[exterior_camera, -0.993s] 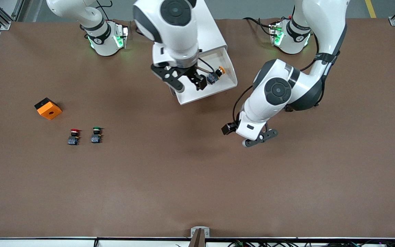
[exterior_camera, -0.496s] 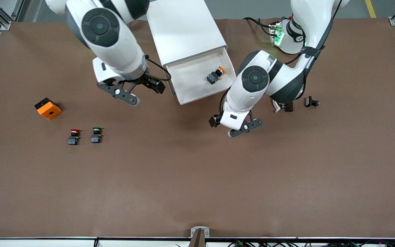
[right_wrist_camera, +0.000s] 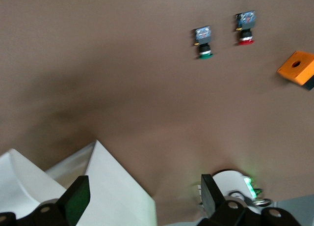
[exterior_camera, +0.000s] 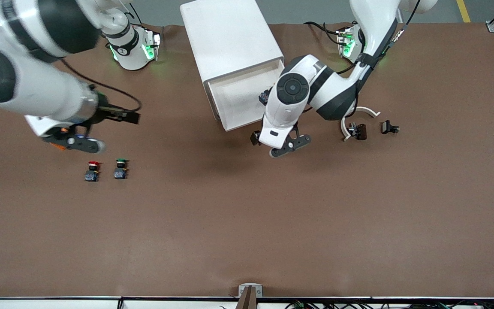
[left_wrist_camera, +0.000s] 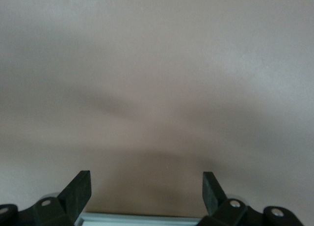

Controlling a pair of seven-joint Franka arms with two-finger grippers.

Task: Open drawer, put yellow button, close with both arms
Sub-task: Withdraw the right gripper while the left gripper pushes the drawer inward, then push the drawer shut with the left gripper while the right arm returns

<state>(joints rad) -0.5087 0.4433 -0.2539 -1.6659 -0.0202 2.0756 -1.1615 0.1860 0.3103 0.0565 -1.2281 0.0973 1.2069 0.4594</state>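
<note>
The right arm [exterior_camera: 28, 81] sweeps high and wide toward its own end of the table, its gripper [exterior_camera: 73, 143] hanging over the orange block [right_wrist_camera: 297, 69], jaws spread wide with nothing in them. The left arm [exterior_camera: 315, 86] bends over the open drawer [exterior_camera: 238, 96] of the white cabinet [exterior_camera: 230, 38], its gripper [exterior_camera: 287, 146] over bare brown table [exterior_camera: 247, 223] just in front of the drawer, jaws also wide and empty. The right wrist view alone shows the orange block cut off by its right edge, with the green-capped button [right_wrist_camera: 202, 42] and red-capped button [right_wrist_camera: 245, 27] beside each other; the left wrist view gives only bare tabletop between 2 black fingertips [left_wrist_camera: 78, 189]. The yellow button [exterior_camera: 265, 96] lies in the drawer's white tray, mostly hidden by the left arm: only its dark body shows.
</note>
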